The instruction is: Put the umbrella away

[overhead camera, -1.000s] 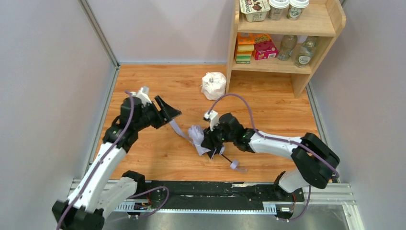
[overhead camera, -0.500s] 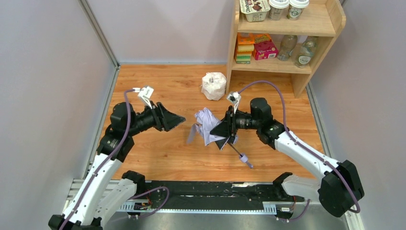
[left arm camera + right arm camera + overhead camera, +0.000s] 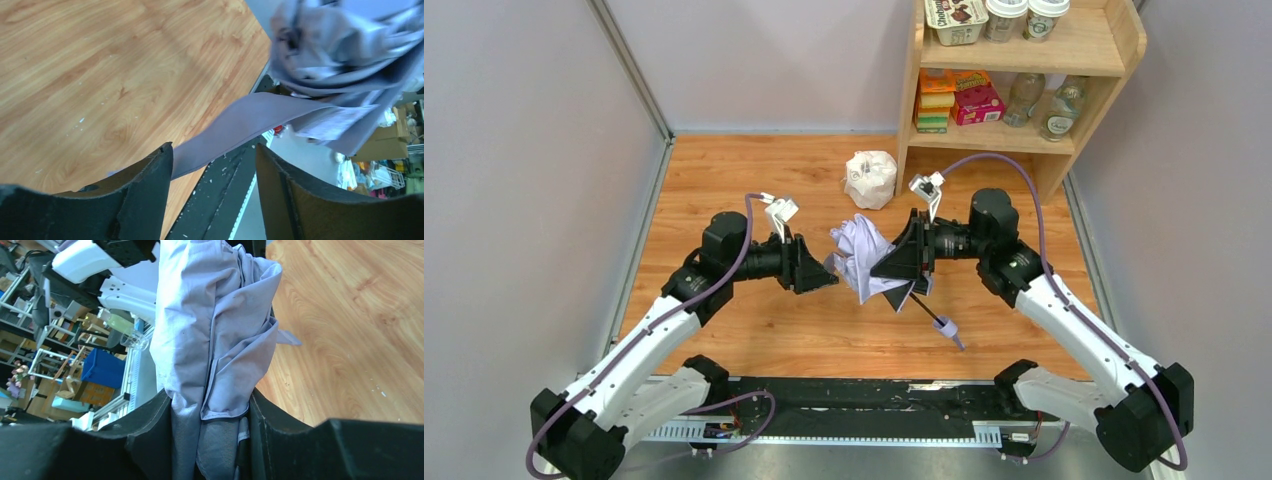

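I see my right claw (image 3: pixel 210 402) clenched on the bunched lavender canopy of the umbrella (image 3: pixel 859 258), mid-frame over the wood surface (image 3: pixel 764 335), handle (image 3: pixel 948 331) lower right, left claw (image 3: pixel 215 152) released, loose lavender band (image 3: pixel 235 125) in its gap, white tag (image 3: pixel 335 121) unreadable

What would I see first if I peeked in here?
A crumpled lavender umbrella in the middle, pinched by the right gripper, its black shaft and small handle poking toward the near edge. The left gripper faces it, open, a fabric strap running between its fingers. A wooden shelf of snacks stands back right.
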Robot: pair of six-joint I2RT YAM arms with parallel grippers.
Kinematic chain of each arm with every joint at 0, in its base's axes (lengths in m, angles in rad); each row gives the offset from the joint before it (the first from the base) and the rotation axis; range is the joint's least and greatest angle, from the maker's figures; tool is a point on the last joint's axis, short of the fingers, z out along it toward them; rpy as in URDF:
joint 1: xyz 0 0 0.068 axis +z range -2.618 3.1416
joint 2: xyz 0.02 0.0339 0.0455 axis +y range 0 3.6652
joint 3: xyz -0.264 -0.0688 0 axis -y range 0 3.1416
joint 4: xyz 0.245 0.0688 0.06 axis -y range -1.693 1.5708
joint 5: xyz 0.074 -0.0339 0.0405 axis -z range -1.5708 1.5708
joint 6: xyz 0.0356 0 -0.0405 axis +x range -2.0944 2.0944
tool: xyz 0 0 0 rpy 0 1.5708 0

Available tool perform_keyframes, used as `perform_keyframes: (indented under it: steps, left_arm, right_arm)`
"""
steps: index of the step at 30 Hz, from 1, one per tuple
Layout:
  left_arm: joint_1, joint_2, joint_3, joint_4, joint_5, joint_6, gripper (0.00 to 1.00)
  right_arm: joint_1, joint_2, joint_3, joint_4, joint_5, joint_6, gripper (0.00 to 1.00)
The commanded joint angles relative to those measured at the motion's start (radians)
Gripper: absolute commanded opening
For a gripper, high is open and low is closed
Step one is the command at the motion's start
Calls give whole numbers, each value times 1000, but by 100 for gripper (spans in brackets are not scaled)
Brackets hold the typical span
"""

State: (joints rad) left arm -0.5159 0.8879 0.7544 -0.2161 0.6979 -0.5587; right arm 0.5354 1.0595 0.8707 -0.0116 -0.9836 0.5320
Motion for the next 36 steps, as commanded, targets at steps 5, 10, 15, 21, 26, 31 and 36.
perform_keyframes:
  steps: [5, 10, 15, 21, 26, 31, 36]
  left_arm:
    - [-4, 14, -23, 46, 18, 60, 24]
    - [-50, 0, -107, 209, 113, -15, 0]
    - [-76, -23, -191, 293, 91, -47, 0]
    - [-78, 38, -122, 113, -57, 42, 0]
    - [-76, 140, -87, 133, -168, 17, 0]
    - [-76, 106, -43, 25, -343, -18, 41]
    - [-76, -35, -9, -176, -543, -40, 73]
  right_arm:
    - [-31, -21, 139, -27, -125, 134, 0]
    - [-60, 8, 172, -14, -127, 203, 0]
    - [-66, 30, 162, 145, -170, 335, 0]
    - [-66, 14, 78, 440, -219, 677, 0]
    - [-68, 13, 69, 496, -216, 750, 0]
    - [-77, 13, 224, -109, -133, 278, 0]
    - [-127, 48, 252, -267, -35, 82, 0]
